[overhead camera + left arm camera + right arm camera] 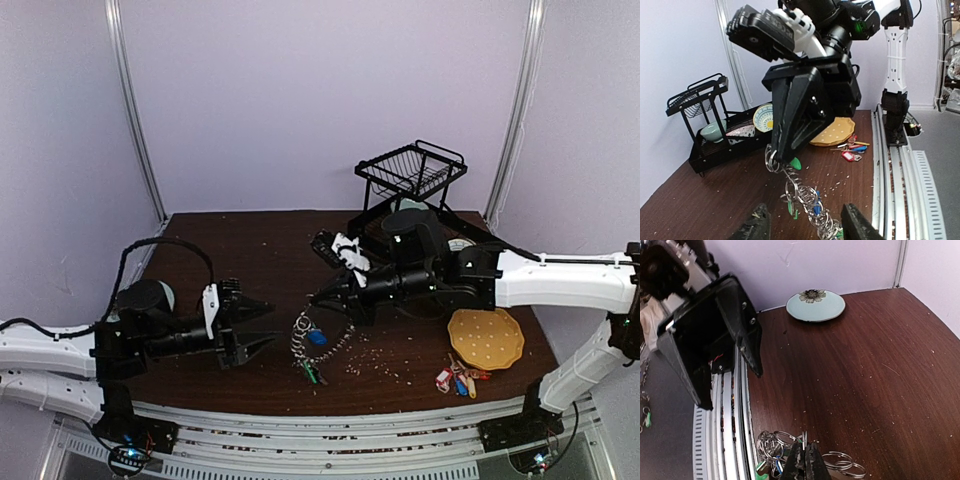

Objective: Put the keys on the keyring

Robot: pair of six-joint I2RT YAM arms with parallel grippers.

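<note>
Both grippers face each other: right gripper (319,298) pinches the keyring (299,345), keys (317,338) dangling beneath it; left gripper (271,325), spread wide, has the keyring just ahead.

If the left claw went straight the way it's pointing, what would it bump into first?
Most likely the keyring, dangling from the shut right gripper just ahead of the open left gripper. Depth is hard to judge, though.
</note>
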